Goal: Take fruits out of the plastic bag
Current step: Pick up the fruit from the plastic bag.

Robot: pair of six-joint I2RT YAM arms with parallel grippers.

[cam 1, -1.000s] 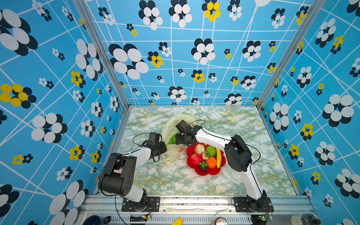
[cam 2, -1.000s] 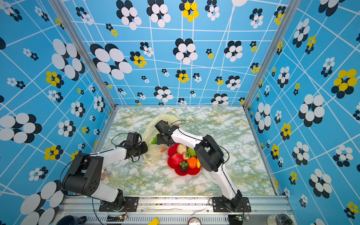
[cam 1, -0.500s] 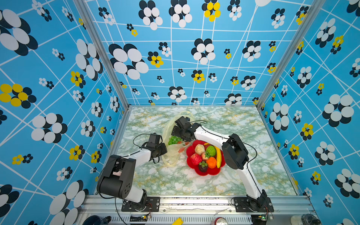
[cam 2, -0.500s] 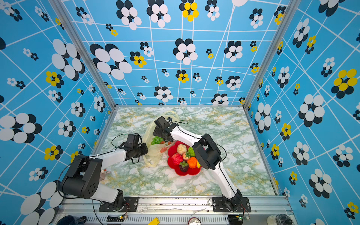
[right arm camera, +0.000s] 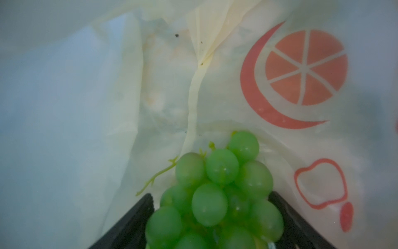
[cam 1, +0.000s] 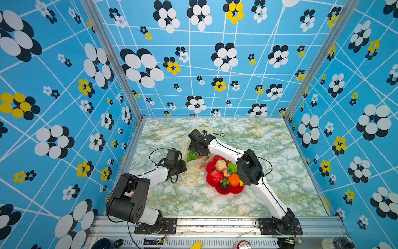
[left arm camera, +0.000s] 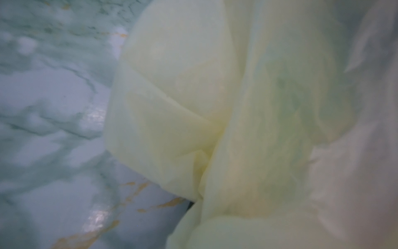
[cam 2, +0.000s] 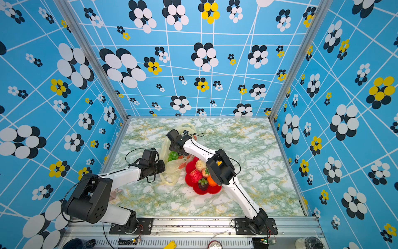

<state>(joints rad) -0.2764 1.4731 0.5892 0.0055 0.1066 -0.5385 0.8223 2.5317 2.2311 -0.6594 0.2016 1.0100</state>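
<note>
Pinching the crumpled pale-yellow edge of the plastic bag (cam 1: 191, 177), the left gripper (cam 1: 183, 169) is stretching low across the table. Beside it, the right gripper (right arm camera: 211, 197) is angling down into the bag's mouth, clasping the green grape bunch (right arm camera: 224, 168) between its jaws.

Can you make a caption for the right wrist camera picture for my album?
Right gripper pinching a green grape bunch inside the plastic bag, beside its orange-slice print.
</note>
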